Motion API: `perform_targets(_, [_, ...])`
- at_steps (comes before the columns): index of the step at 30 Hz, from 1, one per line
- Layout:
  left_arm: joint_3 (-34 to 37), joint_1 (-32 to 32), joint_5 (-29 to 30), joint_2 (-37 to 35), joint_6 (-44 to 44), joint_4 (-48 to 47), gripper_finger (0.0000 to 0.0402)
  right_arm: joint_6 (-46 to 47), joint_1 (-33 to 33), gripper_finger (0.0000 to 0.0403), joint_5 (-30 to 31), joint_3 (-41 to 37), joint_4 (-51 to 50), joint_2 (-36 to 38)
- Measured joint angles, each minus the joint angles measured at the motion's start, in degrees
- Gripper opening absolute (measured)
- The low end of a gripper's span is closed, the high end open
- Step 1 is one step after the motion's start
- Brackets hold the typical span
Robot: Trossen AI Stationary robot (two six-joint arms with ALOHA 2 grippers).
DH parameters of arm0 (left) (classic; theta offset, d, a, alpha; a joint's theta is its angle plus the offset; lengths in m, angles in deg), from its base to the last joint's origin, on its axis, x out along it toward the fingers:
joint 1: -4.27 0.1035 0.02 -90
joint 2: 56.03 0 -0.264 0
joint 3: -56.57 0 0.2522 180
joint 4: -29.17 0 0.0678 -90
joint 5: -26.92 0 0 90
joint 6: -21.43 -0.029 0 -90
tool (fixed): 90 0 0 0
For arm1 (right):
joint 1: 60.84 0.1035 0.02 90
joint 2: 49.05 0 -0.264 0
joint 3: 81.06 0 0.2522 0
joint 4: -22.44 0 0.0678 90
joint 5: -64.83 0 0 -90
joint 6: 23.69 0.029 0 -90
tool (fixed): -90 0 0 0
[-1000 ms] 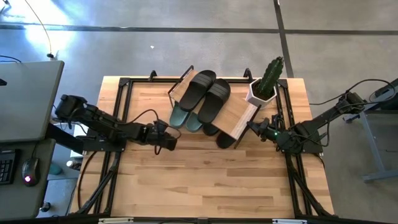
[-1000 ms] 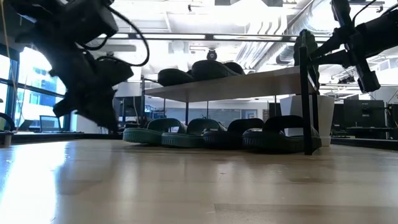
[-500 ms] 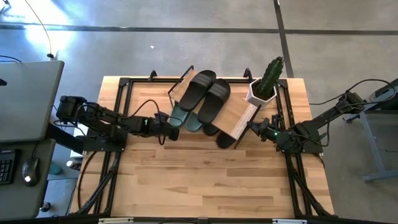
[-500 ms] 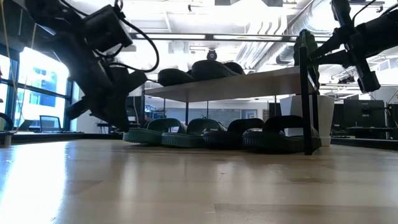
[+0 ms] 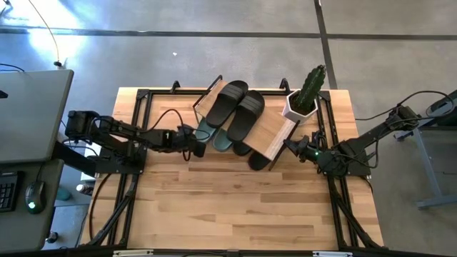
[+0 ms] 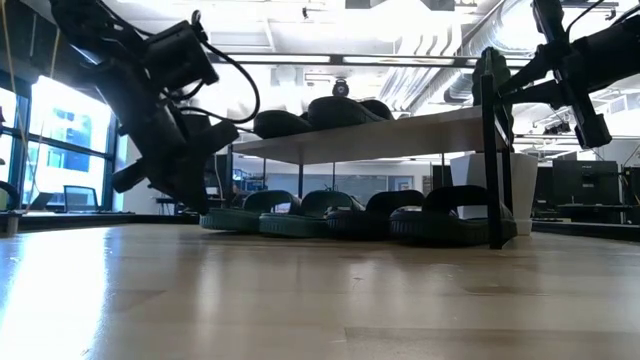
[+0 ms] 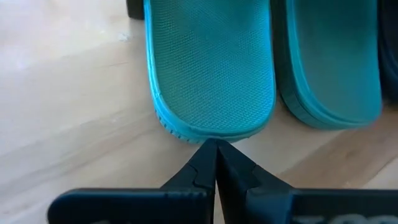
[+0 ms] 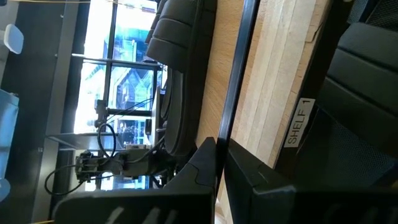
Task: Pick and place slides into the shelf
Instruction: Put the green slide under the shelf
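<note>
The shelf [image 5: 275,134] stands at the table's far middle, and one black pair [image 5: 237,107] lies on its plank top. Under it, on the tabletop, are the sage-green pair [image 5: 207,132] and a second black pair [image 5: 251,153], heels poking out on the near side. My left gripper [image 5: 196,142] is shut, low at the heel of the leftmost green slide [image 7: 208,68]. In the low view, that gripper [image 6: 200,205] slants down beside the green slides [image 6: 240,214]. My right gripper [image 5: 288,145] is shut beside the shelf's right near leg [image 8: 239,93]. My left gripper has its shut fingertips against the heel rim [image 7: 208,133] of the leftmost green slide. It comes from the table's left, slanting down, roughly along the slide's length. The slide lies flat on the tabletop. My right gripper is close beside the shelf's black frame; whether it touches, I cannot tell.
A potted cactus [image 5: 305,93] in a white pot stands at the far right, next to the shelf. Black frame rails [image 5: 136,128] run along the table's left and right sides. The near half of the wooden tabletop [image 5: 235,207] lies bare. A desk with a mouse [image 5: 32,205] is left of the table.
My left gripper has moved toward the table's far edge and a little right, staying low, until its shut tips reach the leftmost green slide's heel. The arm has stretched out flatter. The right arm has kept still.
</note>
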Motion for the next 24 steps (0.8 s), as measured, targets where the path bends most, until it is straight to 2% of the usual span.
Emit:
perform_targets(10, [-0.02,3.61,1.24,0.0,-3.01,0.27,0.0,-0.01,0.0,0.0,-0.34,0.0,0.11,0.0])
perform_targets(24, [-0.07,4.02,1.94,1.35,-5.95,6.48,0.0,-0.01,0.0,0.0,-0.61,0.0,0.19,0.0])
